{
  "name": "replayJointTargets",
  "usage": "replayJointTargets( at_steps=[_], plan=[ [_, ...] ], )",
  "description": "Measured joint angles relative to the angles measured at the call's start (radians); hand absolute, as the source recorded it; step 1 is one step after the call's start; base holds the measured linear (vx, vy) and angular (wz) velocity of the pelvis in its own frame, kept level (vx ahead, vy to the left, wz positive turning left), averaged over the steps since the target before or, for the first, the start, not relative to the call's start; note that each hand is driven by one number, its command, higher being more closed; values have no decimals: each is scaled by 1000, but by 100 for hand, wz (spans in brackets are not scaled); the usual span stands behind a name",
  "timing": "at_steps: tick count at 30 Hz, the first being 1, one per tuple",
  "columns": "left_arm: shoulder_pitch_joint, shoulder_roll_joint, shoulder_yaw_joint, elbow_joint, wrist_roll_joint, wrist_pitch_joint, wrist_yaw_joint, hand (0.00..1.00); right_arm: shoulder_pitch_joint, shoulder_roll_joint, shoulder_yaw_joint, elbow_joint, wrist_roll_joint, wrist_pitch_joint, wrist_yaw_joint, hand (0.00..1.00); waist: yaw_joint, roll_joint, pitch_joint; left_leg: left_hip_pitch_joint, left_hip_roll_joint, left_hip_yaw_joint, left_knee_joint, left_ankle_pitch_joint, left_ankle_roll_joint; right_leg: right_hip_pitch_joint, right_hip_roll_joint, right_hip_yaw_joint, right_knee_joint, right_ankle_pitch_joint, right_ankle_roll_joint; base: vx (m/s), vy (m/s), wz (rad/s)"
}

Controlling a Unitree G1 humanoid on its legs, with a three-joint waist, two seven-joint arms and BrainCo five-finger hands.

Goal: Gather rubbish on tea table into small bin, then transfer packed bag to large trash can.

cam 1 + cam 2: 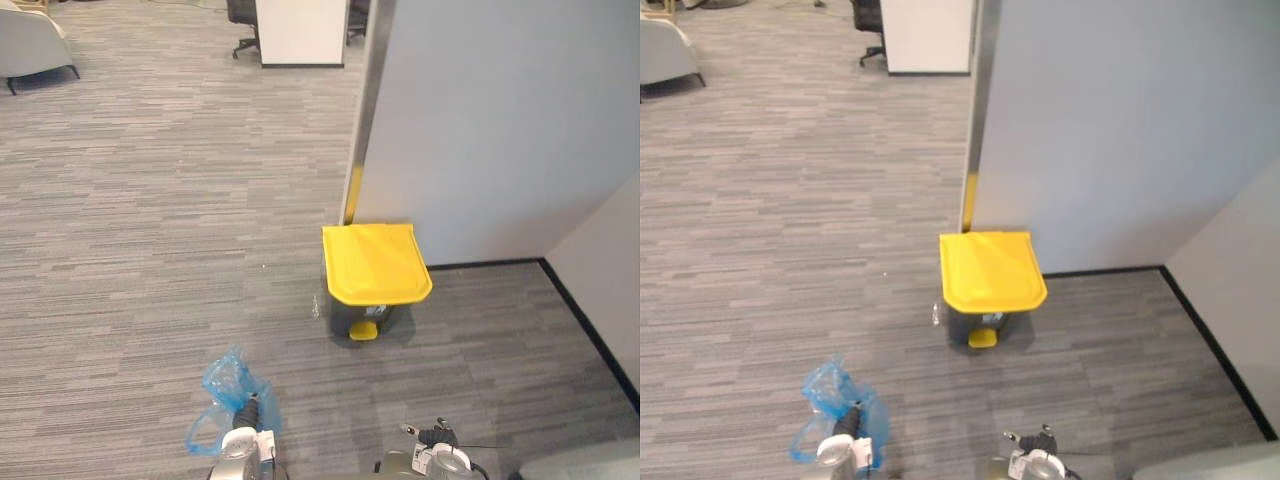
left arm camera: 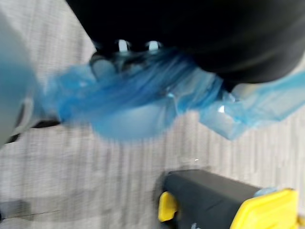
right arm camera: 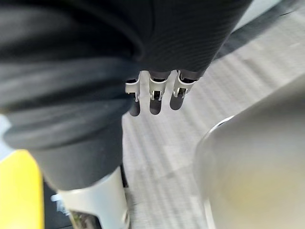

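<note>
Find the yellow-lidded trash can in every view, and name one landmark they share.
Left eye view: trash can at centre, against the grey wall's foot.
Right eye view: centre, same spot by the wall.
Left wrist view: its dark body and yellow lid on the carpet, beyond the blue bag.
Right wrist view: a yellow patch beside the right hand, probably its lid.
Shared landmark: the grey striped carpet.

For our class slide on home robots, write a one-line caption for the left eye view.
The left hand grips a blue bag, with the shut yellow-lidded bin ahead on carpet beside the wall.
</note>
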Motion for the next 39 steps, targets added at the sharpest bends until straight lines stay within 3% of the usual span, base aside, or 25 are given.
replayJointTargets(
  at_steps=[3,4,5,6,7,9,12,14,16,18,19,20,21,22,24,27,30,35,39],
  plan=[
    [-2,-5,18,1,0,-1,0,100,-9,-22,-1,0,-1,-5,1,0,-14,28,12,69,33,-25,-41,-2,-4,-51,61,-61,-218,-33,-42,300,-112,40],
    [-2,-1,20,1,0,-2,1,100,-11,-21,-2,3,-1,-3,-1,0,-21,31,11,81,45,-25,-45,-5,-16,-48,95,-62,-381,15,-57,331,-173,57],
    [-1,3,19,1,0,-2,0,100,-7,-17,-3,4,0,-3,-1,0,-24,18,10,90,37,-32,-46,-9,-30,-33,106,-53,-495,87,-71,364,-205,52],
    [-11,0,25,19,0,-2,0,100,-4,-12,-11,6,8,-6,2,0,-29,12,17,115,38,-61,-44,-30,-65,-16,111,-38,-523,162,-106,385,-193,29],
    [-8,-25,37,28,1,-1,-1,100,-9,-28,-10,4,-1,-5,-1,0,-24,48,9,116,64,-70,-35,-22,-70,0,133,-57,-528,134,-112,434,-232,19],
    [-11,-36,35,29,16,-2,-6,100,-14,-34,-22,3,-1,-4,0,0,-29,70,6,104,90,-79,12,-12,-72,17,138,-88,-518,90,-120,314,-187,27],
    [-15,-36,35,23,20,-2,-21,100,8,-31,-34,6,0,-2,0,0,-33,72,6,58,159,-93,194,-2,-82,125,169,-143,-575,60,-133,289,-201,45],
    [-12,-35,25,18,20,-2,-25,100,15,-27,-16,8,1,1,0,0,-29,59,3,-18,200,-93,365,-5,-101,203,184,-151,-659,69,-140,187,-43,15],
    [-1,-35,19,17,20,-1,-28,100,15,-24,-6,8,2,6,-1,0,-29,51,-5,-38,196,-60,352,-45,-98,224,183,-139,-693,80,-136,145,15,-15],
    [3,-34,19,17,20,-1,-40,100,10,-19,-2,14,2,8,-2,0,-21,43,-8,-70,168,-42,263,-73,-70,243,175,-100,-733,102,-119,159,137,-49],
    [4,-34,20,17,20,-1,-40,100,6,-18,-3,19,2,8,-2,0,-18,42,-7,-83,152,-51,205,-64,-60,249,170,-80,-740,112,-105,153,236,-68],
    [4,-35,19,18,20,4,-39,100,5,-22,-3,21,2,9,-4,0,-20,51,-12,-81,140,-60,93,13,-33,252,170,-54,-746,120,-89,116,223,-72],
    [3,-40,20,22,20,7,-39,100,5,-26,-2,23,2,11,-5,0,-17,52,-12,-75,136,-62,76,32,-87,255,176,-30,-751,123,-72,104,233,-82],
    [9,-33,32,24,20,7,-37,100,11,-24,0,23,2,16,-5,0,-14,52,-27,-60,118,-34,62,33,-86,258,171,9,-781,143,-51,70,185,-65],
    [0,-28,47,24,21,6,-37,100,21,-8,0,21,2,16,-3,0,-24,25,-48,-50,89,-6,46,32,-83,259,146,31,-819,165,-32,72,217,-43],
    [-14,-29,44,54,39,3,-39,100,32,1,-2,20,2,15,-2,0,-27,13,-56,-29,61,35,0,39,-70,259,132,60,-862,195,-22,10,145,-30],
    [-6,-24,48,81,40,4,-38,100,38,-9,-3,21,2,15,-2,0,-29,24,-51,-10,54,49,-27,43,-64,262,134,72,-879,205,-13,23,41,-17],
    [16,-23,60,86,39,2,-37,100,40,-33,-10,25,3,15,-1,0,-27,67,-57,9,55,66,-57,44,-66,257,151,92,-885,208,-17,5,-3,-15],
    [20,-26,98,88,39,0,-35,100,31,-49,-4,48,2,16,0,0,-14,65,-53,26,58,89,-70,45,-68,237,160,112,-849,194,-23,6,-12,-16]
  ],
)
